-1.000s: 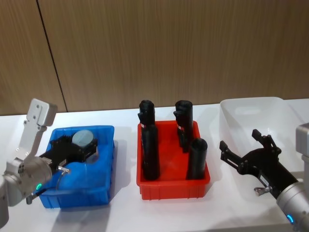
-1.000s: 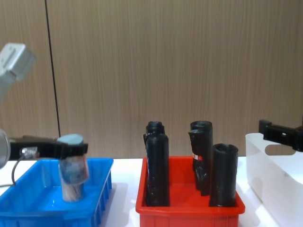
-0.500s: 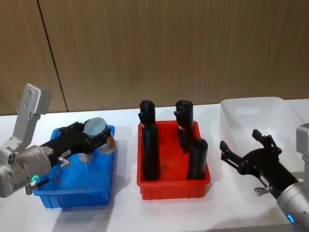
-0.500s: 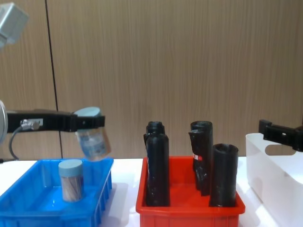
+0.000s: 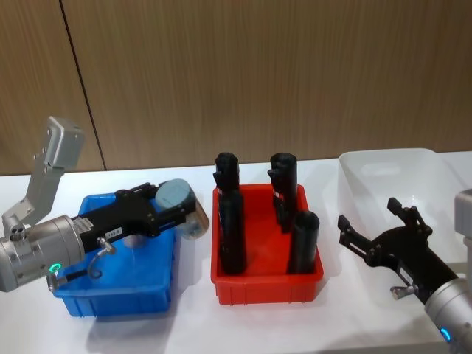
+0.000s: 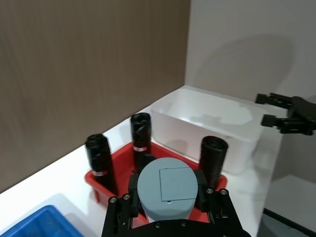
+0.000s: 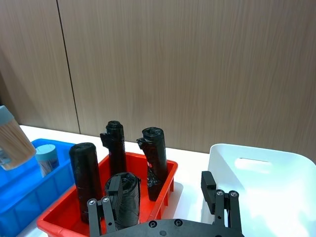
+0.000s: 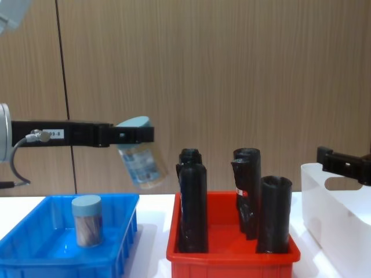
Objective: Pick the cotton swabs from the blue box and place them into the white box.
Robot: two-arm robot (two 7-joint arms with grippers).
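The left gripper (image 8: pixel 136 134), jaws clenched on the lid, holds a small clear cylindrical tub of cotton swabs (image 8: pixel 142 162) tilted in the air above the right rim of the shallow bright blue plastic box (image 5: pixel 118 295). A second tub (image 8: pixel 87 220) stands upright inside that box. The right gripper (image 5: pixel 366 214) hovers with jaws spread beside the white translucent plastic box (image 5: pixel 383 164)

A red tray (image 7: pixel 55 216) of black cylinders (image 7: pixel 86 173) sits between blue box (image 7: pixel 19 197) and white box (image 7: pixel 276 197)
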